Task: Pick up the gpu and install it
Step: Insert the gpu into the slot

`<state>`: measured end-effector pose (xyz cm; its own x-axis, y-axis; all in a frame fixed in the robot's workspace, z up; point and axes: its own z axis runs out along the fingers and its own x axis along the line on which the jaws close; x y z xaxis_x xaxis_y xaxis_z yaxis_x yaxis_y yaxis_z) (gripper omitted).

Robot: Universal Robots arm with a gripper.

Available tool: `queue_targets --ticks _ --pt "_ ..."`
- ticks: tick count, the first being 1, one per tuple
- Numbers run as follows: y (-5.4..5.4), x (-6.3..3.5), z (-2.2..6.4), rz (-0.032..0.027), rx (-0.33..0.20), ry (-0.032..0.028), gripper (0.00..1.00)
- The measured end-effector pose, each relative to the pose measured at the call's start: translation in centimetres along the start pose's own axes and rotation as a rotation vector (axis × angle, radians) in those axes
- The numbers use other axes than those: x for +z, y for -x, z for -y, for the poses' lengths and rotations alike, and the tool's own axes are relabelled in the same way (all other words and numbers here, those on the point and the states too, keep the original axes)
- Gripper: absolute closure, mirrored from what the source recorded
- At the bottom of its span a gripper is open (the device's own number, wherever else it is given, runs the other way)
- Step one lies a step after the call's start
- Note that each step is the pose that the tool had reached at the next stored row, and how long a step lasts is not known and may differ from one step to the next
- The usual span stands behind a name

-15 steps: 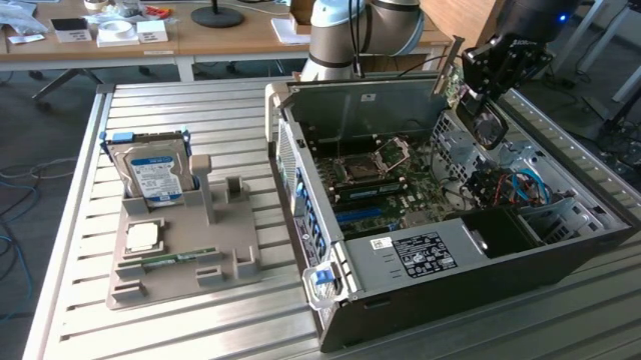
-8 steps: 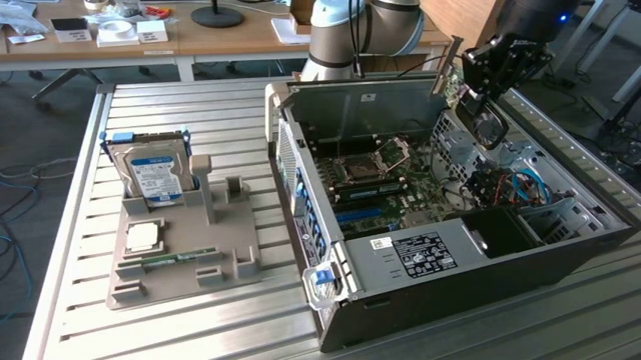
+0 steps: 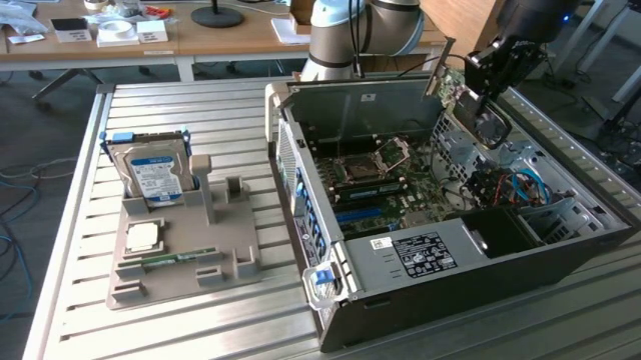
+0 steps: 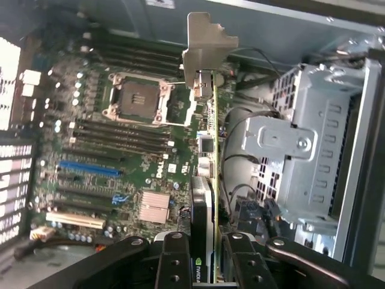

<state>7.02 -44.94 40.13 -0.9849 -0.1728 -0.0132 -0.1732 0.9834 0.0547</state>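
Observation:
My gripper [image 3: 490,81] hangs over the far right corner of the open computer case [image 3: 451,255], shut on the gpu [image 3: 489,124]. The card is green with a black rounded cooler. Its silvery bracket strip [image 3: 439,67] points up and toward the exterior view's left. In the wrist view the gpu [image 4: 209,180] stands edge-on between the two black fingers [image 4: 174,262], with its bracket [image 4: 204,45] at the far end. It hovers above the motherboard [image 4: 120,150], beside the CPU socket [image 4: 135,99], apart from the blue slot [image 4: 90,168].
A silver drive cage [image 4: 301,150] and loose cables sit close beside the card. On the exterior view's left, a grey holder [image 3: 176,262] carries a hard drive [image 3: 150,171], a CPU chip [image 3: 145,236] and a RAM stick [image 3: 179,259]. Cluttered desks stand behind the slatted table [image 3: 80,315].

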Motion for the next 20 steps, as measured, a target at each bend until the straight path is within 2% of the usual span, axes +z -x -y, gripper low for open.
queue_targets --ticks 20 --pt "0.0 0.22 0.01 -0.0199 -0.364 0.0048 0.73"
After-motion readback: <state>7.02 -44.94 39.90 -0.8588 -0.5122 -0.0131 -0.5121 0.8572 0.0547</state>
